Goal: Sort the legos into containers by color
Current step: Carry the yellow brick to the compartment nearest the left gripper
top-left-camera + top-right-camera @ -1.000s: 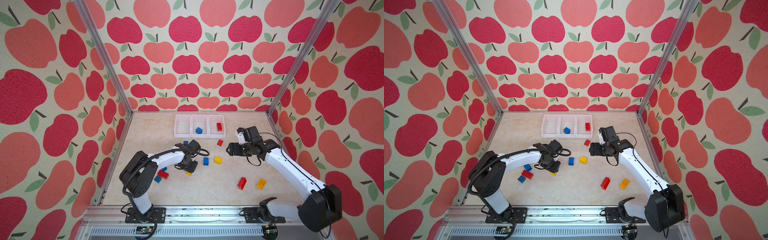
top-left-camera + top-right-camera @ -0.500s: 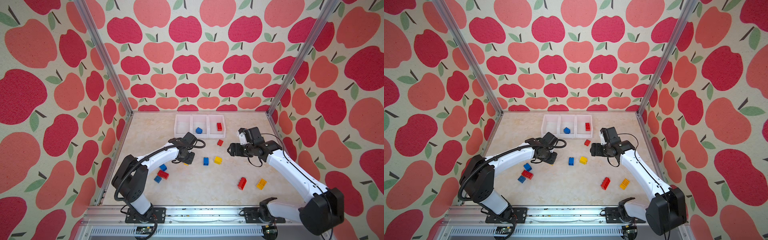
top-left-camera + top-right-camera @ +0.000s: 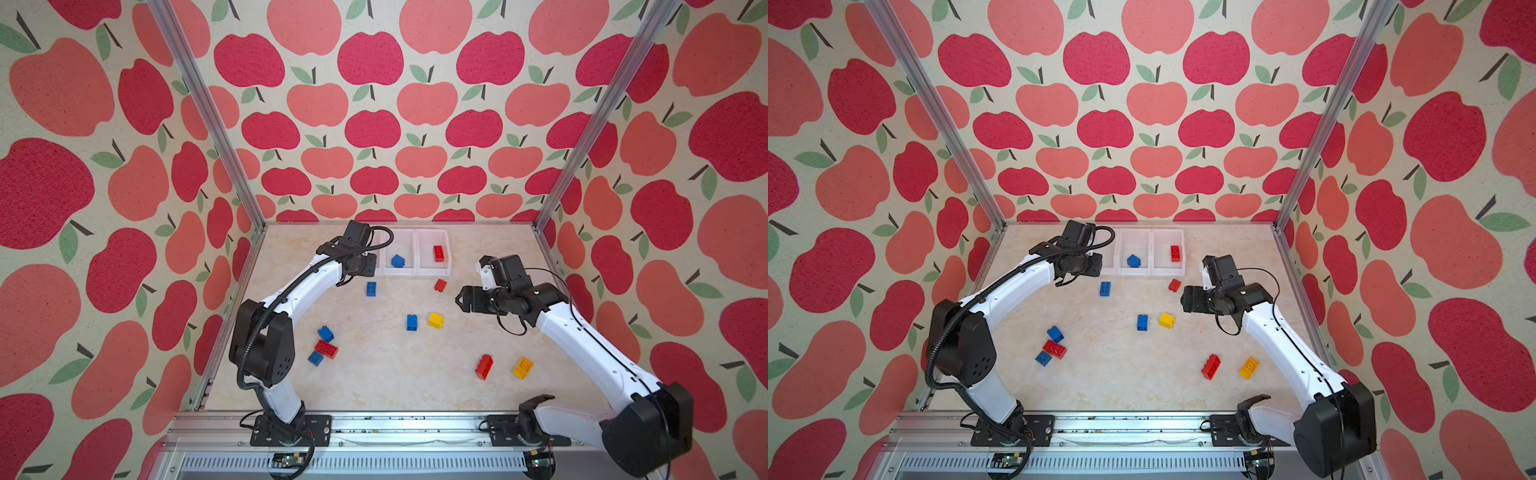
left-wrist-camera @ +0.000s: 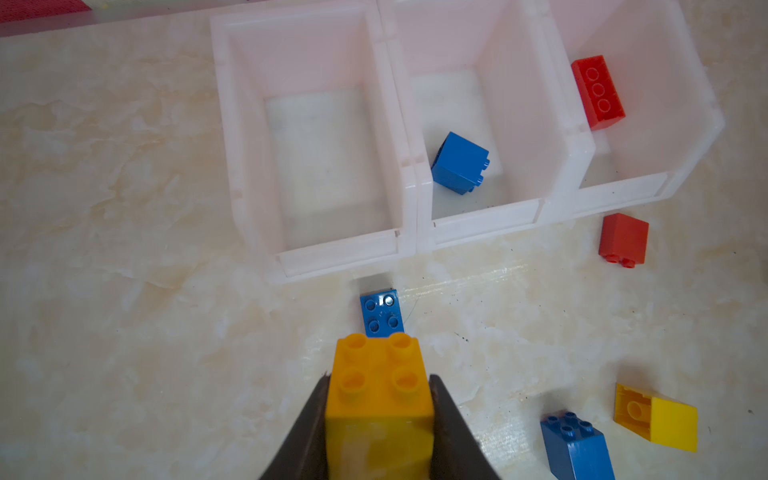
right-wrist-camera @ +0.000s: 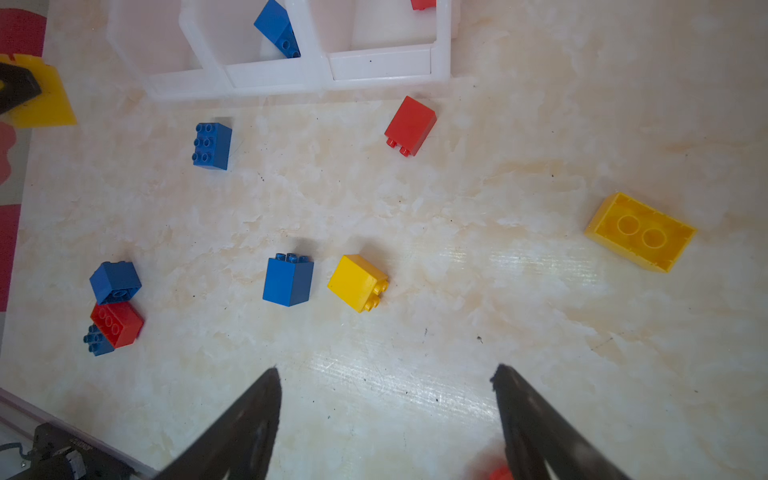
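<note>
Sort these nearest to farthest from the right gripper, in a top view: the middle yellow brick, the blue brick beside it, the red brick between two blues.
1. Yellow brick, just by the right gripper.
2. Blue brick, next to the yellow.
3. Red brick, far left cluster.

Lab test cell, apple-print walls, aluminium frame, marble-look tabletop

3 white containers: mid has blue lego, rt red lego; 9 scattered.

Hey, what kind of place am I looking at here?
Probably a robot lab booth: arms bolted to a rail, apple-print walls on metal posts, a table with bricks and bins.
</note>
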You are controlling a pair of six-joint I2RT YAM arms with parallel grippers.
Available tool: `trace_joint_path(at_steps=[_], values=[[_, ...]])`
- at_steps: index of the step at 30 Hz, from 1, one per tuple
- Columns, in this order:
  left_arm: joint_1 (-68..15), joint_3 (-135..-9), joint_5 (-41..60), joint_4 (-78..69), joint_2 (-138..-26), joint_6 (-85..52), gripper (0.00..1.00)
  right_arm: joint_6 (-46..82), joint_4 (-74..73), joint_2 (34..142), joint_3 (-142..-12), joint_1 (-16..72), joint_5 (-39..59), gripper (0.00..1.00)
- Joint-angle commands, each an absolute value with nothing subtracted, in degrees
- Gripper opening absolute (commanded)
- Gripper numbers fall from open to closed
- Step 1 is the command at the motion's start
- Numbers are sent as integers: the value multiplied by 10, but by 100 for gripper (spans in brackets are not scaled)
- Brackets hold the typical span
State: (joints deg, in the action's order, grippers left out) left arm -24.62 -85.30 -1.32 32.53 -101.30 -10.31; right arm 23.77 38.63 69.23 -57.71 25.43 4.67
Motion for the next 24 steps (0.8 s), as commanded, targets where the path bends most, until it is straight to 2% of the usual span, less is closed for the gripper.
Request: trace_joint_path(at_steps=[1, 19, 24], values=[[-228, -896, -25, 300, -1056, -84, 21, 250, 390, 685, -574, 250, 55, 83], [-203, -1025, -40, 247, -1230, -59, 21, 257, 387, 681, -577, 250, 64, 83], [-202, -1043, -36, 243, -1253, -68, 25, 258, 385, 684, -577, 250, 64, 83]])
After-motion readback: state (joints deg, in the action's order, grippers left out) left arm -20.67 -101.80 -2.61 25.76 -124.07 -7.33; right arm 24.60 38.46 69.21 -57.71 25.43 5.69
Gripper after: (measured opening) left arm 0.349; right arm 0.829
